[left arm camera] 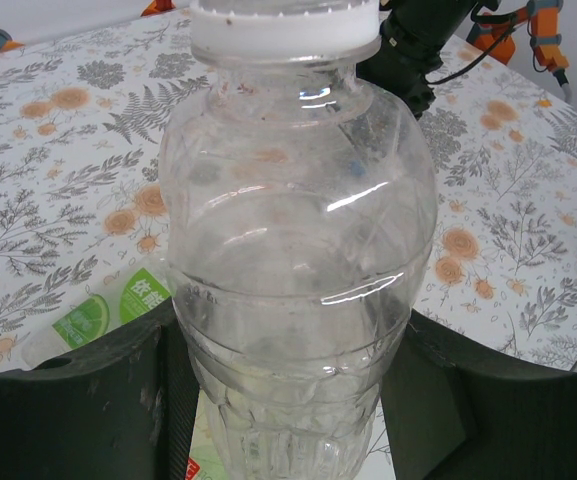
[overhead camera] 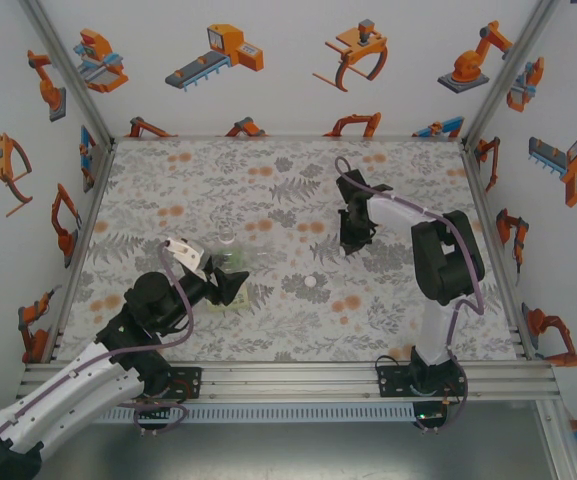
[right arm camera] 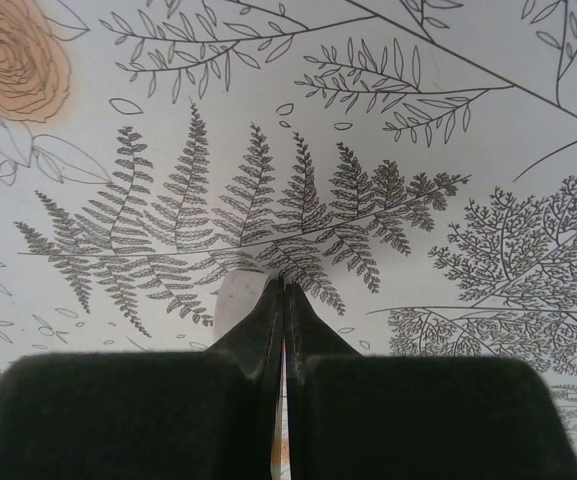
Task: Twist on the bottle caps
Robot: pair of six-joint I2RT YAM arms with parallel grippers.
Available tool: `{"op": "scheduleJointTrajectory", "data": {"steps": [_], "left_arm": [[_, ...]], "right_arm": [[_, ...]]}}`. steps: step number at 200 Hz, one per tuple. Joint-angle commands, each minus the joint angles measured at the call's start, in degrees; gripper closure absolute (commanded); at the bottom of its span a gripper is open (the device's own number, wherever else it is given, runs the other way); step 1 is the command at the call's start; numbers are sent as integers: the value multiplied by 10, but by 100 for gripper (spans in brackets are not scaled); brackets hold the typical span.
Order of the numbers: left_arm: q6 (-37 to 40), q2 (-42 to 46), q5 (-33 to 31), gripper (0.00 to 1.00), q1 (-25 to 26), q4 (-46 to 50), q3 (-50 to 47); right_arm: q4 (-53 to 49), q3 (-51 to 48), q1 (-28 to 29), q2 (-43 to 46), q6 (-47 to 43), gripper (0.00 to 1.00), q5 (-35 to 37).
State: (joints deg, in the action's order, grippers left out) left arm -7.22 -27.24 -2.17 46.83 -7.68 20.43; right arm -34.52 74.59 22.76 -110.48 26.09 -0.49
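Bright, even, diffuse light over the table (overhead camera: 268, 340), only faint soft shadows, white glare streaks on the clear bottle (left arm camera: 298, 300), dark fingers (right arm camera: 118, 420) blurred near the lens, fern print (right arm camera: 268, 200) sharp

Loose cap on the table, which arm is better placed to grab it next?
Right: the right end effector hangs near the cap; the left end effector is gripping the clear bottle.

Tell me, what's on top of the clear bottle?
Only a white ring sits on the clear bottle's neck, below its open mouth. The mouth's very top is cut off by the picture's edge.
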Motion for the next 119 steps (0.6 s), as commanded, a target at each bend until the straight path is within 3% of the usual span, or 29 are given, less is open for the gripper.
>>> {"op": "scheduleJointTrajectory", "data": {"steps": [1, 68, 119], "left_arm": [[-8, -1, -5, 100, -3, -9, -2], [-7, -17, -3, 100, -3, -17, 2], [-9, -27, -2, 100, -3, -27, 2]], "right_arm": [[16, -24, -9, -5, 10, 97, -14], [76, -92, -52, 50, 42, 98, -61], [62, -94, -52, 119, 56, 87, -45]]}}
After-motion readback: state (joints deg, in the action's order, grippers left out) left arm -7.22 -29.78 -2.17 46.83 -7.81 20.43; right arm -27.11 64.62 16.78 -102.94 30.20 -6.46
